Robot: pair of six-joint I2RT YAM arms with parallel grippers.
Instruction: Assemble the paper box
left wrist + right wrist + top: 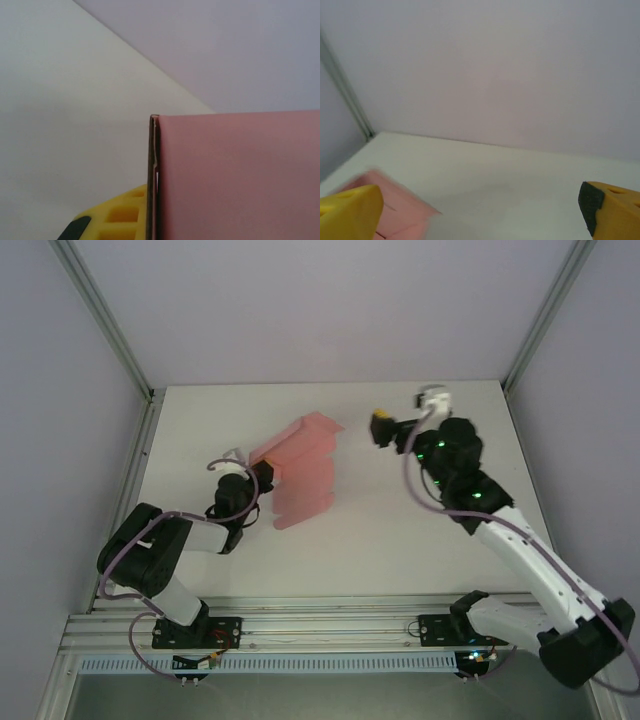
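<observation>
Paper box (303,472) is lying left of the middle of the white surface (420,530). It is a pink die-cut card, partly folded: its far portion is rising off the surface in creased panels, while its near portion is lying flatter and pointing toward the arms' bases.

The left hand (262,472) is clamping onto the left edge of the card, its fingers pressed together on the thin sheet. In the left wrist view the paper box (240,175) is standing like a flat pink wall across the lower right, its cut edge running straight up and down. One yellow finger (117,217) is sitting tight against that edge, and the other finger is hiding behind the card.

The right hand (384,428) is hovering over the surface near the far right corner of the box, not touching it, with its fingers spread wide apart. In the right wrist view its two yellow fingers (350,212) are showing at the lower corners with bare surface between them. A blurred corner of the paper box (402,217) is peeking in just beside the left-side finger.

Pale grey walls (330,300) are enclosing the surface, and a metal post (110,330) is running up the far left corner.
</observation>
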